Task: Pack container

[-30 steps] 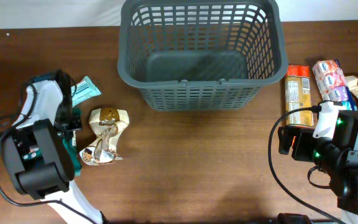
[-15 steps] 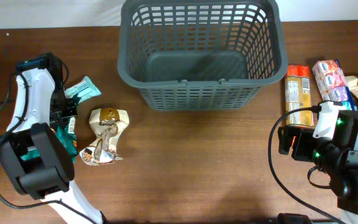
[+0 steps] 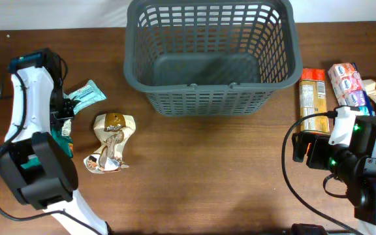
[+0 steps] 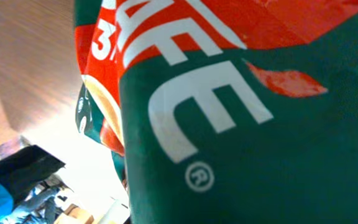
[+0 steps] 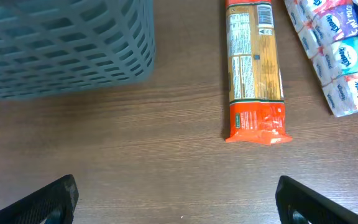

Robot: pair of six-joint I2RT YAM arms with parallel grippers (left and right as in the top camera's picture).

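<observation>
The container [image 3: 209, 59] stands upright at the far middle of the bench [image 3: 207, 176], where it was a second ago. All else is placed from it.

Well to the container's left, the left fingers [image 3: 64, 112] are pressed together on a green and orange pack [image 3: 64, 128]. A second ago this pack sat lower in the overhead view, under the arm and beside the beige snack bag. It has since travelled with the fingers toward the far edge but is still nearer than the container's near wall. In the left wrist view the pack [image 4: 241, 112] fills nearly the whole picture with white lettering on green and orange, and the fingers themselves do not show there.

Between that pack and the container, a teal wrapper [image 3: 87, 94] and a crumpled beige snack bag [image 3: 114, 126] lie on the wood as before.

To the container's right, a long orange pack [image 3: 312, 91] lies just beside the wall, with a strip of tissue packs [image 3: 346, 83] further out. Neither has moved. The right fingers [image 5: 55, 199] are spread wide over bare wood nearer than the orange pack, touching nothing, and the right arm has not shifted.
</observation>
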